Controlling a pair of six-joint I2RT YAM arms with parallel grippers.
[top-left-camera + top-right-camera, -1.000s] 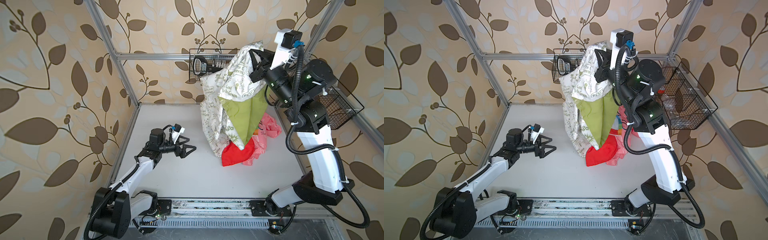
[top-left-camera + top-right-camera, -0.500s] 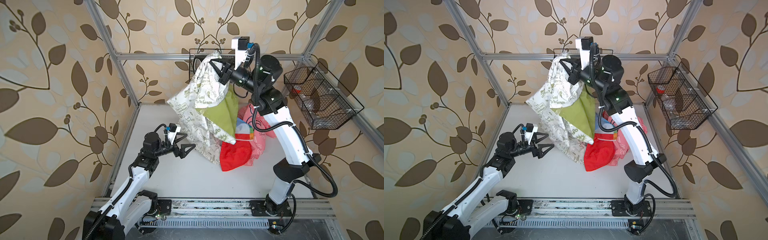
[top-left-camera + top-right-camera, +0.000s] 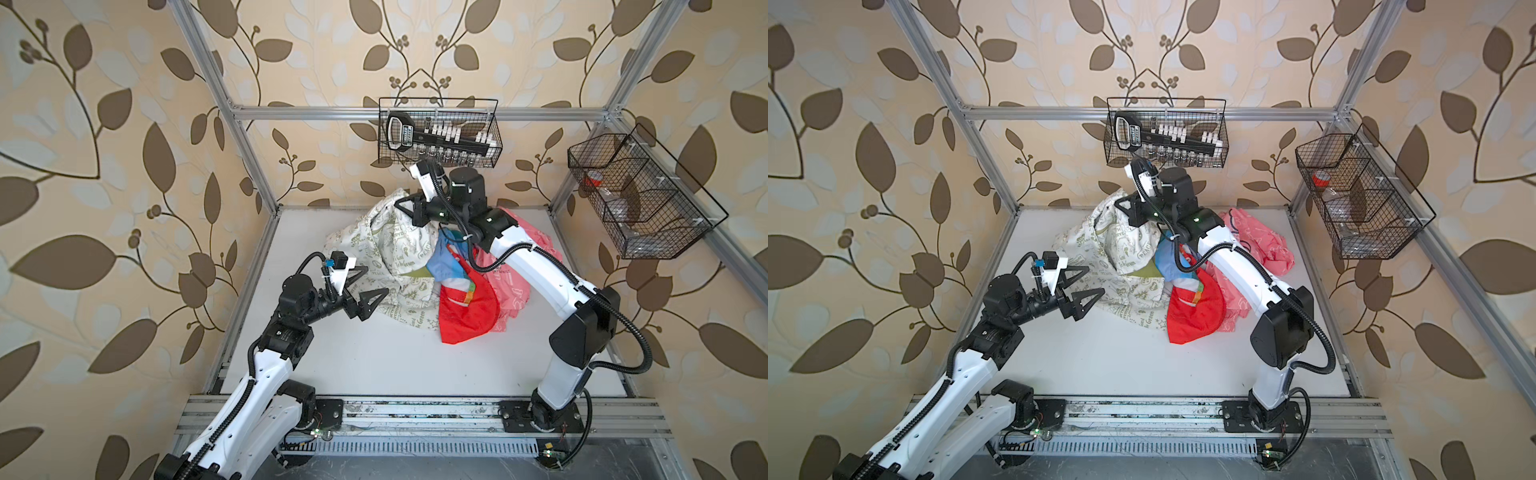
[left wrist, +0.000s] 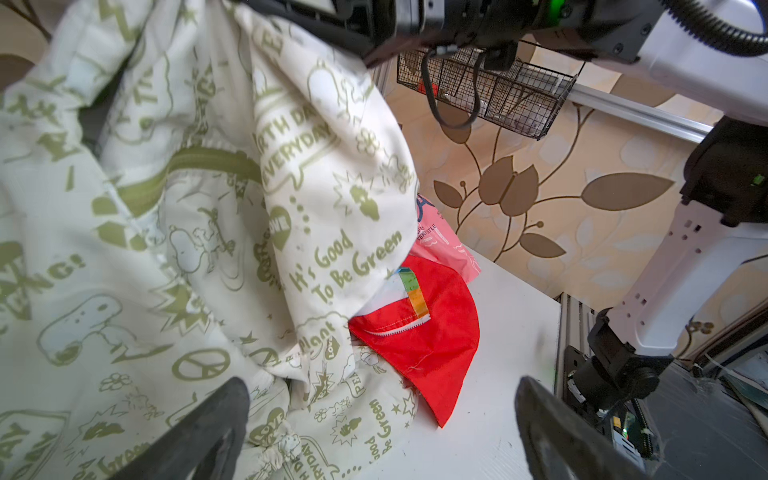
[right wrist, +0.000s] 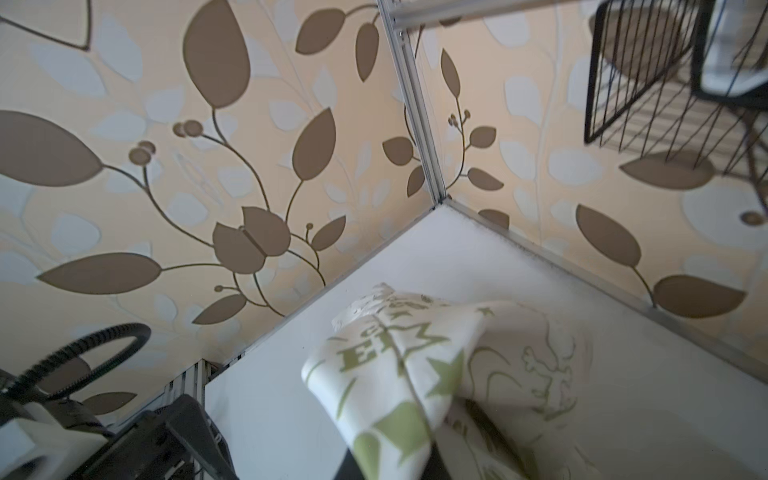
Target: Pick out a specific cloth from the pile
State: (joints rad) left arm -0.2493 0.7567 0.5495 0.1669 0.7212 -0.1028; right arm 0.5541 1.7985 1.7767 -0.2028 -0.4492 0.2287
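Observation:
The cloth, white with olive-green doodles and words, hangs from my right gripper, its lower part on the white table, overlapping the left side of the pile. My right gripper is shut on its upper back edge, and in the right wrist view that fold covers the gripper. The pile holds a red cloth, a pink cloth and a blue one. My left gripper stands open at the cloth's near left edge, holding nothing.
A wire basket with a tool set hangs on the back wall just above the right gripper. A second wire basket hangs on the right wall. Aluminium frame posts stand at the table's corners. Bare table lies in front of the pile.
The right arm has swung down and to the left with the cloth, from high above the pile to lower above the table's back. The left gripper has risen a little beside the cloth.

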